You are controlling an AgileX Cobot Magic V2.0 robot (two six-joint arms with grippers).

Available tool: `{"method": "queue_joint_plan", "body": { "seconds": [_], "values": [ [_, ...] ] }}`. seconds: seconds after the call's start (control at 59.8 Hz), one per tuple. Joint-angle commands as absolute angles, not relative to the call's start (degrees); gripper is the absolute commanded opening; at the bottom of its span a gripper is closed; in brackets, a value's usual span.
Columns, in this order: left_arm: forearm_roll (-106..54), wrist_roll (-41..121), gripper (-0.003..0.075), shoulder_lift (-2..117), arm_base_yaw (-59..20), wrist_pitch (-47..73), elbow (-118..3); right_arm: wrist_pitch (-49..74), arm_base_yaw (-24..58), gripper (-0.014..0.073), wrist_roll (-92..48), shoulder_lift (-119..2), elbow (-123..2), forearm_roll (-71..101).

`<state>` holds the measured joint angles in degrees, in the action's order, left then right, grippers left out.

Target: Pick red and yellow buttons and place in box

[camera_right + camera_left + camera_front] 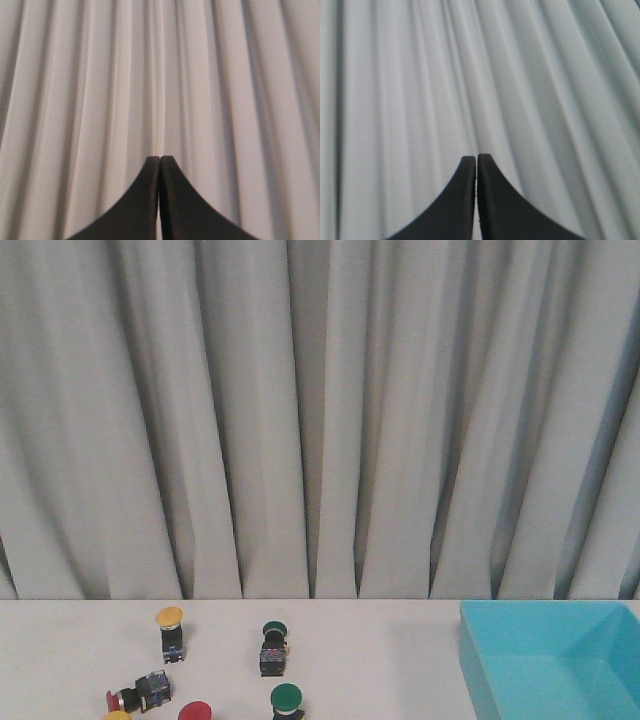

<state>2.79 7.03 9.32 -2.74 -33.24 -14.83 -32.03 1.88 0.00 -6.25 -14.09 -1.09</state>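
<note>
On the white table's left part a yellow button (pixel 169 618) stands upright. A red button (pixel 137 695) lies on its side nearer the front. Another red cap (pixel 194 711) and a yellow cap (pixel 117 716) are cut off by the frame's lower edge. The light-blue box (pixel 500 680) sits at the right. Neither arm shows in the front view. My left gripper (pixel 476 158) is shut with nothing in it, facing the curtain. My right gripper (pixel 160 158) is likewise shut and holds nothing, also facing the curtain.
Two green-capped switches (pixel 273 645) (pixel 286 699) stand between the buttons and the box. A grey pleated curtain (pixel 320 410) hangs behind the table's far edge.
</note>
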Motion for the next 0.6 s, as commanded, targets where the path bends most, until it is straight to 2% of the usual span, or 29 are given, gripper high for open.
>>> {"method": "queue_joint_plan", "body": {
  "seconds": [0.0, 0.1, 0.201, 0.318, 0.469, 0.586],
  "values": [
    [-8.3, 13.2, -0.0006, 21.4, -3.0, -32.0, -27.1, -33.0, 2.6, -0.0009, -5.7, -17.4, -25.2, -2.6],
    [-18.6, 13.5, -0.0006, 36.2, -3.0, -18.8, -42.9, -20.1, 2.6, -0.0009, -3.7, -30.3, -37.5, -3.1],
    [-19.7, 13.5, -0.0006, 47.0, -3.0, -4.2, -53.9, -6.7, 3.1, -0.0009, -2.0, -42.3, -46.5, -2.9],
    [-19.7, 13.5, -0.0006, 55.3, -3.0, 4.4, -61.0, -3.8, 4.0, -0.0009, -2.4, -51.0, -49.1, -2.9],
    [-19.7, 13.2, -0.0006, 60.9, -3.0, 7.6, -61.8, -4.0, 4.0, -0.0004, -2.0, -56.5, -49.0, -1.9],
    [-20.1, 13.0, -0.0006, 61.9, -3.0, 16.1, -61.8, -3.9, 4.0, 0.0046, -1.9, -58.3, -49.0, -1.2]
  ]
}}
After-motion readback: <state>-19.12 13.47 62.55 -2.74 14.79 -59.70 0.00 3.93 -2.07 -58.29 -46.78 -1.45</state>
